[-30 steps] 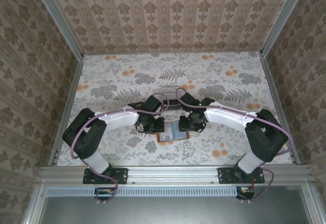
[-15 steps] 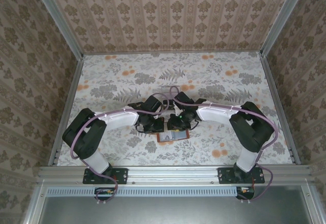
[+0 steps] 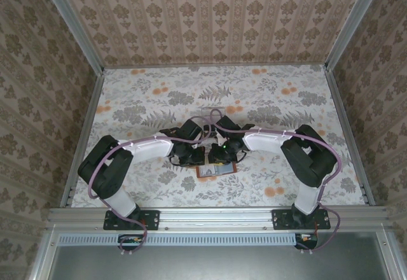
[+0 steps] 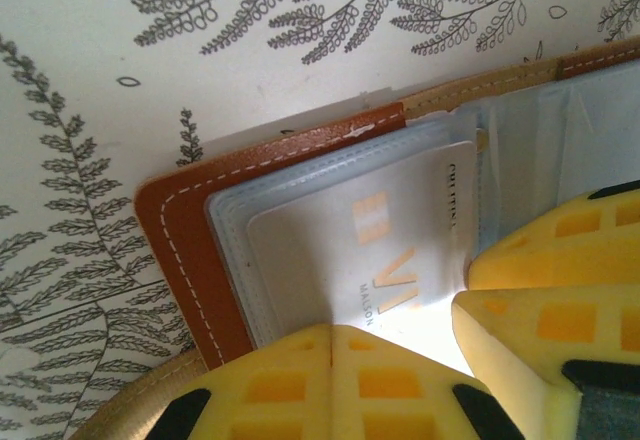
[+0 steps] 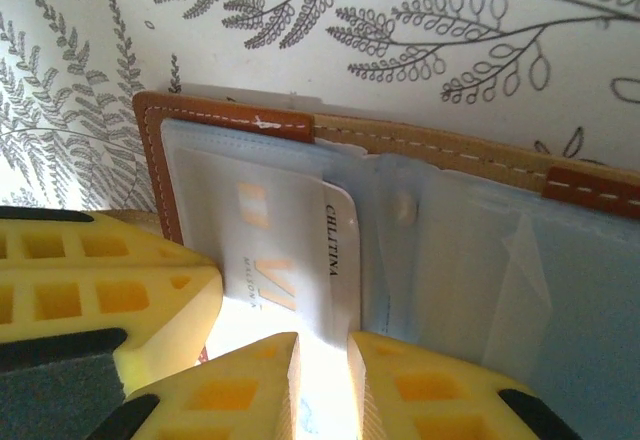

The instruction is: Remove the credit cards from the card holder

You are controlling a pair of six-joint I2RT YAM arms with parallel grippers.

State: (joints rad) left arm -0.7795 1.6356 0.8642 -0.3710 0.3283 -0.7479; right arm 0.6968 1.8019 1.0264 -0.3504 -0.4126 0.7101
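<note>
floral surface (image 3: 286, 102) carrying everything, card holder (image 3: 213, 172) lying open by mid near edge, L gripper (image 4: 330, 345) pressing on card w/ fingers together, R gripper (image 5: 323, 355) showing narrow gap at card edge, can't tell if clamping, pale credit card (image 5: 280, 250) sitting in blue-grey pocket

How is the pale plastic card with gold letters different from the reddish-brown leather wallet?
The pale plastic card is whitish with gold print; the reddish-brown leather wallet is brown with white stitching. The card is smaller and sits tucked inside the wallet, which lies open on the table. Both are flat with rounded corners.
</note>
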